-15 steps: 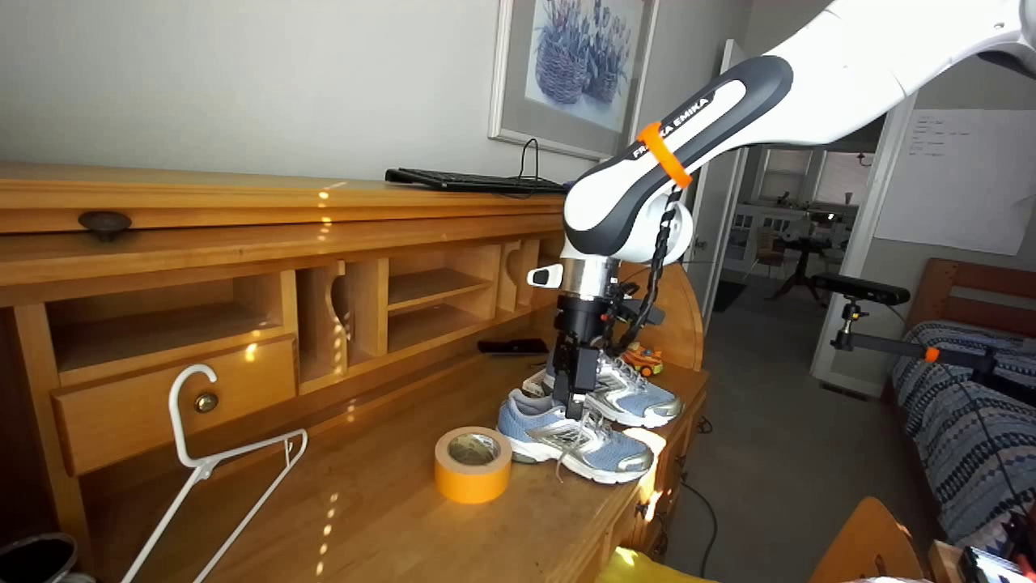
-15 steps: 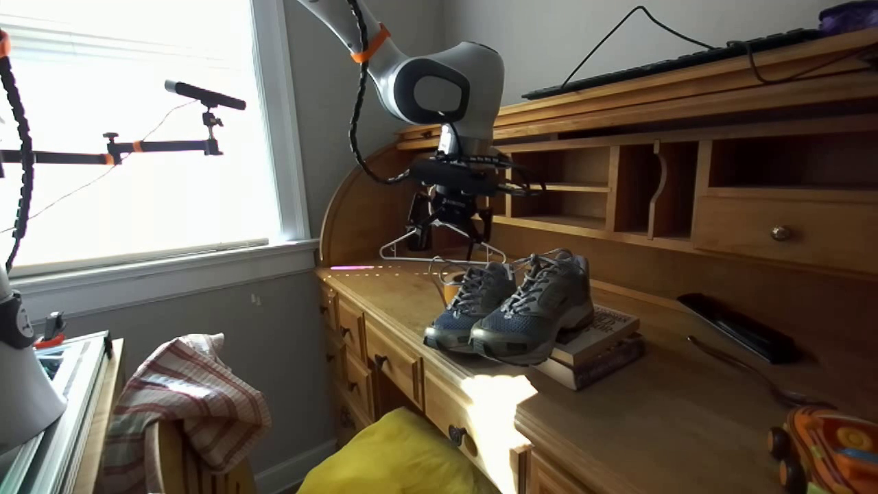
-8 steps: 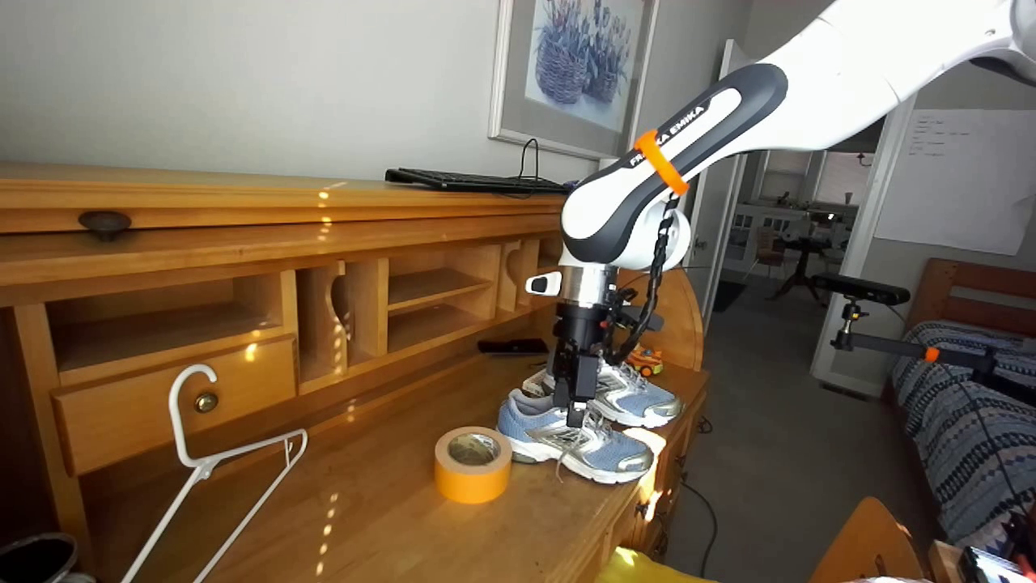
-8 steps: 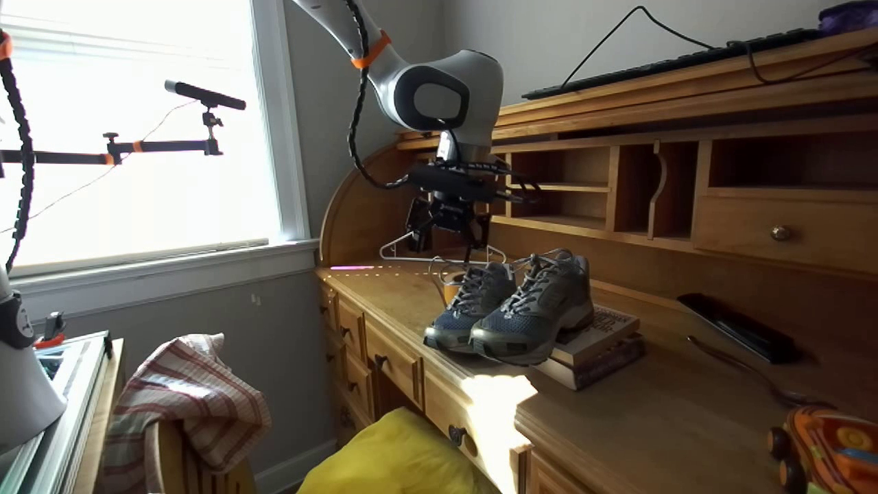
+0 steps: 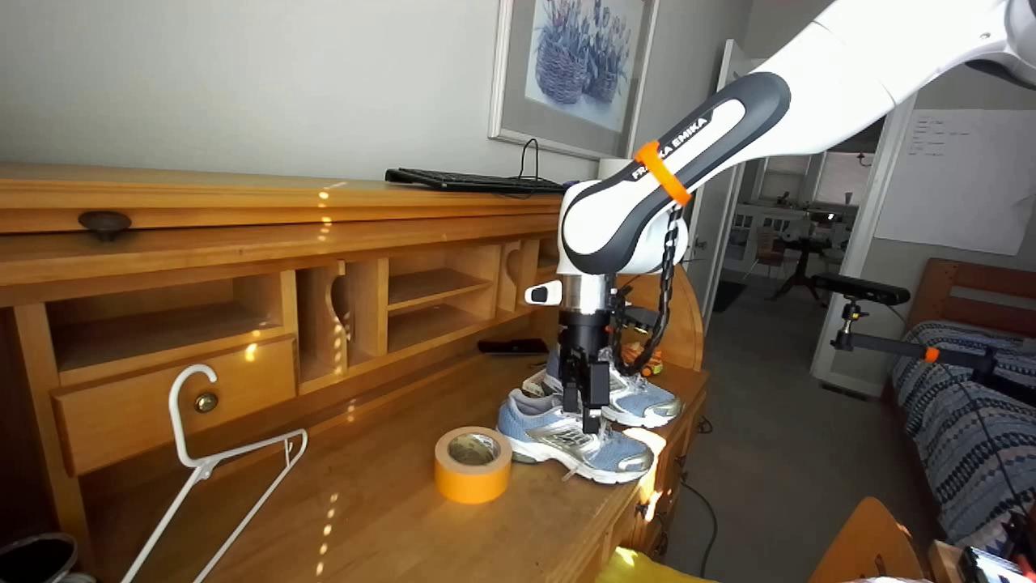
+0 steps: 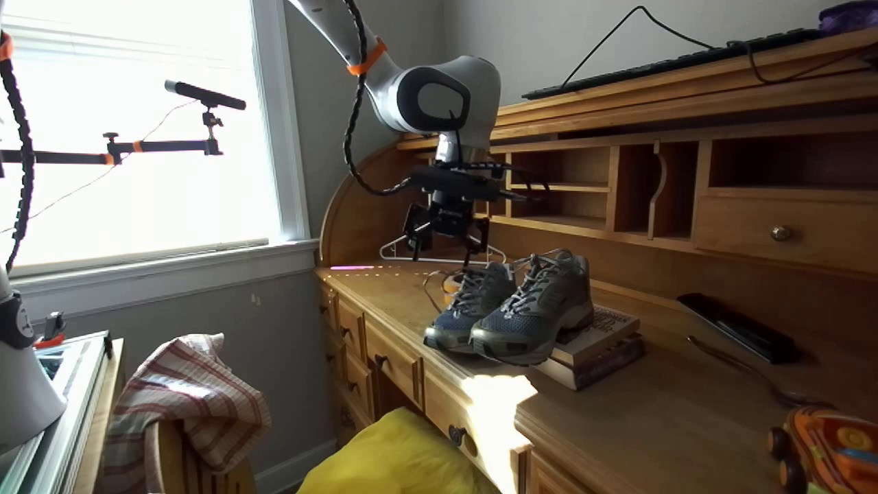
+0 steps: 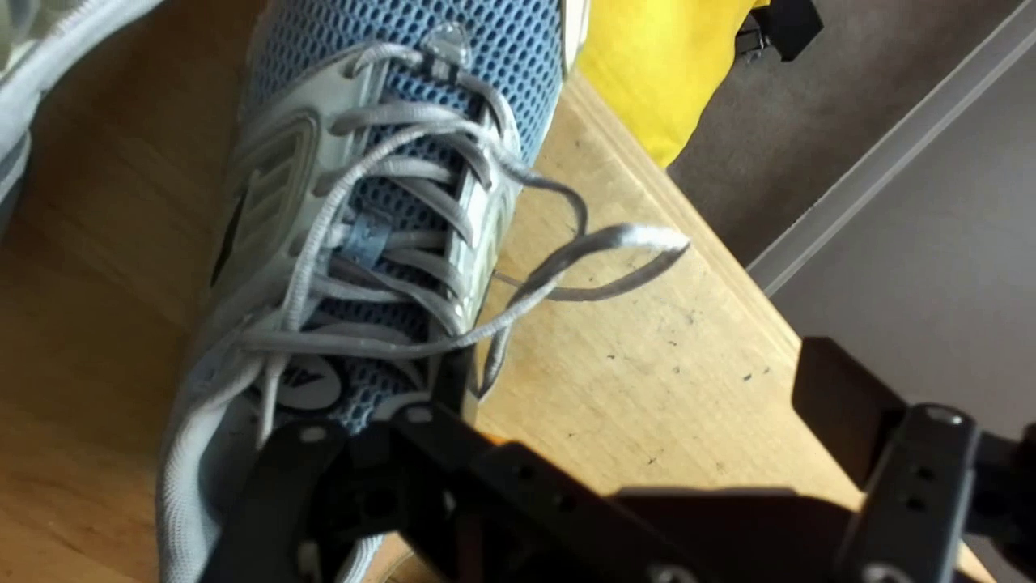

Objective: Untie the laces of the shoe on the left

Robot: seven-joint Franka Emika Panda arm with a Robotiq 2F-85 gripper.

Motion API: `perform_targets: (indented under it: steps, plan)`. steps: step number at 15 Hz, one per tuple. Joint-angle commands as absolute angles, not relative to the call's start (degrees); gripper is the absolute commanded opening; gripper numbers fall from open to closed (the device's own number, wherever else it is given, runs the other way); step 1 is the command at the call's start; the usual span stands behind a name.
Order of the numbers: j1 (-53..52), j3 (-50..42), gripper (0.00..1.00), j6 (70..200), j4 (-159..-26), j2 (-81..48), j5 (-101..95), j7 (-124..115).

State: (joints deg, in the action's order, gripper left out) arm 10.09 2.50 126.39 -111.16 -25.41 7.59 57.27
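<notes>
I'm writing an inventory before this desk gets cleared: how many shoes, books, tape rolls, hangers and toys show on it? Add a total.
Shoes: 2
Books: 2
Tape rolls: 1
Hangers: 1
Toys: 1
Total: 7

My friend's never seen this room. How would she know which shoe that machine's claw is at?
Find the wooden desk and look near its front edge. The shoe is a blue-and-silver runner beside the yellow tape roll. Its lookalike twin stands by the books; only this shoe has the open gripper at its laces.
</notes>
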Motion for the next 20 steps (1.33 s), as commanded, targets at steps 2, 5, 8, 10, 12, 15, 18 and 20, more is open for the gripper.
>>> perform_targets:
  steps: [2, 5, 8, 10, 12, 15, 18, 20]
  plan:
    - [8.58, 1.27, 1.0, 122.43, -110.09, -25.92, 2.37, 55.01]
    - [8.16, 1.07, 1.0, 121.13, -110.14, -25.98, -0.37, 54.83]
    - [7.77, 0.82, 1.0, 120.71, -110.42, -25.87, -2.9, 55.1]
    - [7.42, 0.52, 1.0, 120.66, -110.63, -25.83, -4.76, 54.92]
    - [7.21, 0.16, 1.0, 120.7, -110.8, -26.01, -6.49, 54.78]
    - [7.2, -0.25, 1.0, 120.46, -111.04, -26.44, -8.7, 54.7]
    - [7.44, -0.51, 1.0, 119.76, -111.39, -26.51, -10.1, 55.03]
    - [7.58, -0.64, 1.0, 118.69, -111.71, -26.03, -10.69, 55.42]
